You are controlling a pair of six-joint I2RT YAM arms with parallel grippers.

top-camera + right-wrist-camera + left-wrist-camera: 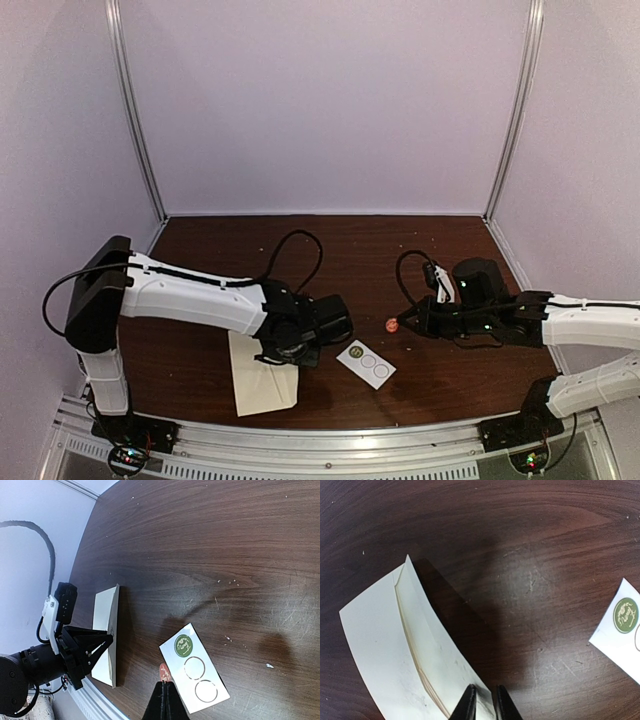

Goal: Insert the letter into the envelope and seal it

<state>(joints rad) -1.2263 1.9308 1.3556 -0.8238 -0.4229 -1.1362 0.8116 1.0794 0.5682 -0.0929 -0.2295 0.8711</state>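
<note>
The cream envelope lies flat near the table's front edge, under my left gripper. In the left wrist view the envelope has its flap raised. The flap's edge runs between the two black fingers of my left gripper, which stand a narrow gap apart. Thin tan edges show at the envelope's mouth; I cannot tell whether they are the letter. My right gripper is shut on a small red round sticker, seen from above as a red sticker right of the envelope.
A white sticker card lies between the two grippers, with one green sticker and two empty rings. Its corner shows in the left wrist view as a card. The metal front rail runs just below the envelope.
</note>
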